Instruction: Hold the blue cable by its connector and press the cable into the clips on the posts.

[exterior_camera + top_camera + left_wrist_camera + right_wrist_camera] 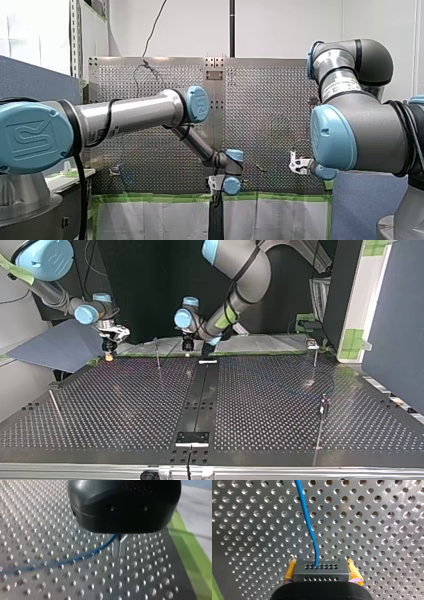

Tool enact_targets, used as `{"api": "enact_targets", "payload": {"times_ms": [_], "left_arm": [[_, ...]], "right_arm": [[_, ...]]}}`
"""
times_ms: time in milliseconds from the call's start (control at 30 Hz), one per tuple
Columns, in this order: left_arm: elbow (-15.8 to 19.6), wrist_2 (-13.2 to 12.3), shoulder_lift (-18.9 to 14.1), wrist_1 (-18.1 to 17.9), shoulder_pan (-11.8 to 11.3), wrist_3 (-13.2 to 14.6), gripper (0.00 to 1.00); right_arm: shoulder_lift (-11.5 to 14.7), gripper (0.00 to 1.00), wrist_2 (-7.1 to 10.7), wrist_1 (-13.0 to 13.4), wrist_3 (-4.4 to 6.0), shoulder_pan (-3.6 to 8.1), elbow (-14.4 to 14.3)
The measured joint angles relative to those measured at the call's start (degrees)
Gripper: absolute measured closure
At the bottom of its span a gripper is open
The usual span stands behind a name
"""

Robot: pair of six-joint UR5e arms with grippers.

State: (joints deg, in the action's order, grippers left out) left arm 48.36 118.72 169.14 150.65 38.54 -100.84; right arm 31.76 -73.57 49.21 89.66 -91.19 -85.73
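My right gripper (321, 564) has its yellow pads (291, 567) closed on the dark connector (321, 572). From it the blue cable (308, 520) runs ahead, above the perforated table (374, 530). My left gripper (119, 548) has its metal fingers pressed together on the cable, which trails away to one side over the table.

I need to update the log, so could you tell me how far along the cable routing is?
Done: my right gripper clamps the connector between yellow pads, with the blue cable leading away from it. In hand: my left gripper looks shut on the cable farther along, just above the table. Left: the left-hand posts in the top view show no cable, so the pressing there is to do.
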Motion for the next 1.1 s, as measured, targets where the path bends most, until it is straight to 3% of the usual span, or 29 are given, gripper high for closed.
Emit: {"api": "enact_targets", "payload": {"times_ms": [600,833,1100], "left_arm": [[-3.3,-0.3,0.0,2.0,0.0,-1.0,1.0],[-6.4,0.3,0.0,3.7,-0.1,-0.7,1.0],[-6.3,0.7,0.0,4.1,-0.4,-0.2,1.0]], "right_arm": [[-0.8,1.0,0.32,-0.3,1.25,0.69,3.2],[-3.8,1.0,0.43,-3.6,0.95,0.78,6.4],[-4.4,1.0,0.6,-4.8,0.55,0.78,8.6]]}}
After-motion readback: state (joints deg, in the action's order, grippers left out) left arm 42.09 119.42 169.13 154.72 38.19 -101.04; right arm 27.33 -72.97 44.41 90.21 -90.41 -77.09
